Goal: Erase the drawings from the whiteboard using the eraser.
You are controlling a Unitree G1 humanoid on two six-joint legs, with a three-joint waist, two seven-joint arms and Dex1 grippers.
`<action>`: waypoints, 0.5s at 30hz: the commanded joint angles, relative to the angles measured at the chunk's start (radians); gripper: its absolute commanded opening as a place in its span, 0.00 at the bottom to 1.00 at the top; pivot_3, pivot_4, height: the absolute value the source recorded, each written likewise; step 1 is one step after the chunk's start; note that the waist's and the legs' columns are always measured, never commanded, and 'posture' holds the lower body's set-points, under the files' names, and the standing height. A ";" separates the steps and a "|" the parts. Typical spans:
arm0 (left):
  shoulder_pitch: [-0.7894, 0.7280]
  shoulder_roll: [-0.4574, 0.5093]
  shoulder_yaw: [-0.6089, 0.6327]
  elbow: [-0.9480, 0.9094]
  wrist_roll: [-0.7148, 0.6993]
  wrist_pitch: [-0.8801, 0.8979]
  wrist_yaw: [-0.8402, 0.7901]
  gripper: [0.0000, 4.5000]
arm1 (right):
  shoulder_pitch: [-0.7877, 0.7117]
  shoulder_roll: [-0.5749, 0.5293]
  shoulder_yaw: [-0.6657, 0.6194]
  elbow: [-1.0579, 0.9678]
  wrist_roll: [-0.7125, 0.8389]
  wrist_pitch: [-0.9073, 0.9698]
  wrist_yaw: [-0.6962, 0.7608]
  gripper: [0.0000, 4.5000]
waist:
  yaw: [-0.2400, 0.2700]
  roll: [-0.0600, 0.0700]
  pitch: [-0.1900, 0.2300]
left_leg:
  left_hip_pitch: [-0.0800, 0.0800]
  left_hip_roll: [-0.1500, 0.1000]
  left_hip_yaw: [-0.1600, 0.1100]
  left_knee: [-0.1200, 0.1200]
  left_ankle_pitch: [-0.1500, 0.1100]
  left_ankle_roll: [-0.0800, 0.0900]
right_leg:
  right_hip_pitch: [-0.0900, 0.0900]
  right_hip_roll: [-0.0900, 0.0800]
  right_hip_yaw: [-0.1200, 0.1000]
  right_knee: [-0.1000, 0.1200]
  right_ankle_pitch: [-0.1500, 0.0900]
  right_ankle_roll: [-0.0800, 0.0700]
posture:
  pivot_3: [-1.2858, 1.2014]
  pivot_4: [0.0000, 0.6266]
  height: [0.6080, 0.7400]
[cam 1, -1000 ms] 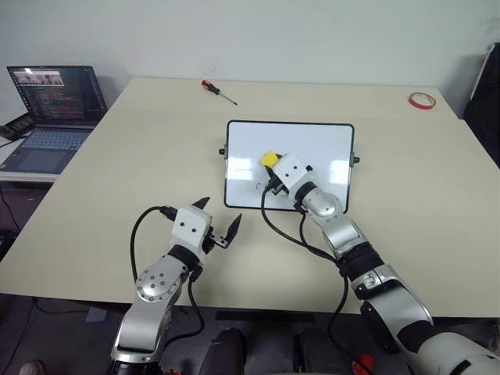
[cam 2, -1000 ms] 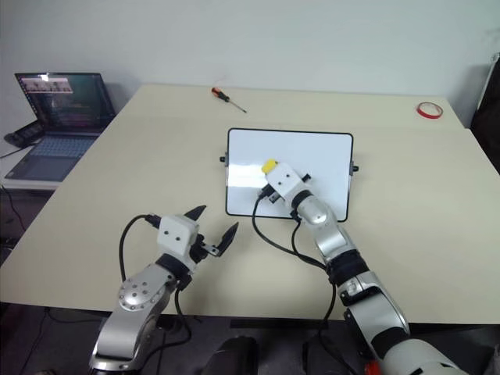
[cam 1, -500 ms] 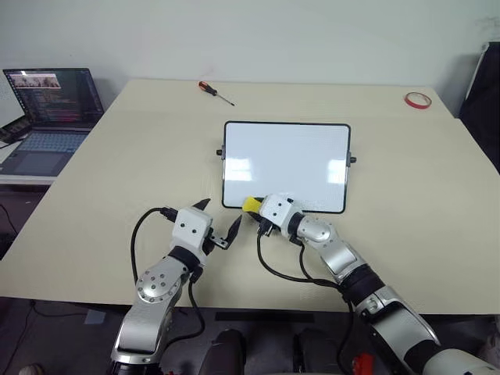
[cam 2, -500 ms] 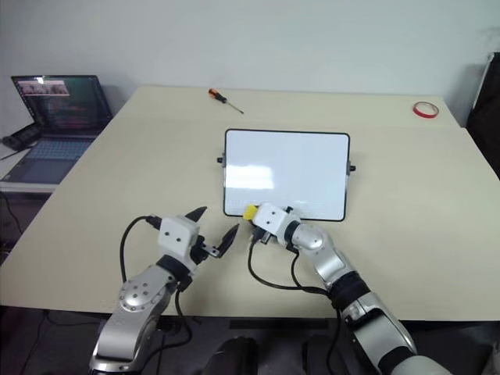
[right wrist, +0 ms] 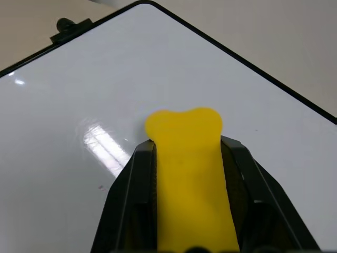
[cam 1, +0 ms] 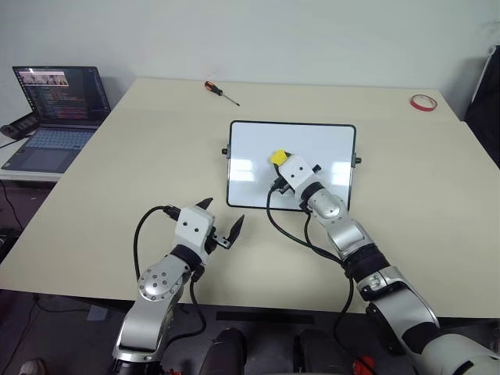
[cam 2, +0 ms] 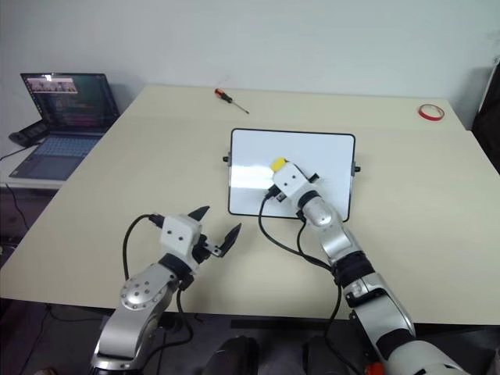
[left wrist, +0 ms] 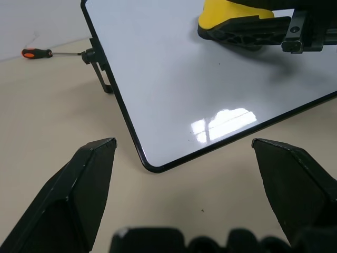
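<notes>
The whiteboard [cam 1: 328, 148] lies flat at the table's middle, black-framed with small knobs at its sides. My right gripper [cam 1: 280, 166] is over the board's left half, shut on the yellow eraser [cam 1: 276, 157], whose tip rests on the white surface [right wrist: 105, 84]. Of the drawings, I see a faint red speck [right wrist: 100, 186] beside the eraser and nothing else. My left gripper [cam 1: 223, 212] hovers open over the table in front of the board's near left corner [left wrist: 150, 166], holding nothing.
A red-handled screwdriver [cam 1: 219, 91] lies at the table's far side. A red tape ring [cam 1: 422, 101] sits at the far right corner. An open laptop [cam 1: 53, 105] stands on a side desk to the left. The table's front edge [cam 1: 258, 293] runs below my arms.
My right gripper pulled the eraser back to the board's near edge, then pushed it forward onto the board again. A small red mark near the board's front left no longer shows. Left gripper unmoved.
</notes>
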 commanded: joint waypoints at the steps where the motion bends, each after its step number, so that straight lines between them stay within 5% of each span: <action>1: -0.022 -0.005 -0.005 -0.011 -0.009 -0.015 -0.007 1.00 | 0.067 -0.031 -0.009 -0.012 0.010 0.045 0.056 0.28 | 0.000 0.000 0.000 | 0.000 0.000 -0.001 0.000 0.000 0.000 | 0.001 0.000 0.000 0.000 0.000 0.000 | 0.52 0.24 1.00; 6: -0.036 -0.004 -0.010 0.005 -0.011 -0.021 -0.015 1.00 | 0.151 -0.064 0.070 -0.097 0.001 0.054 0.232 0.28 | -0.006 0.000 -0.001 | 0.002 0.000 0.000 0.000 0.000 0.000 | 0.002 0.000 0.000 0.000 0.000 0.000 | 0.52 0.24 1.00; 15: -0.034 -0.007 -0.013 0.008 -0.009 -0.024 -0.023 1.00 | 0.145 -0.068 0.071 -0.113 -0.014 0.056 0.256 0.28 | -0.010 0.000 -0.001 | 0.004 0.001 0.002 -0.001 0.000 0.000 | 0.003 0.001 0.000 0.000 0.000 0.000 | 0.52 0.24 1.00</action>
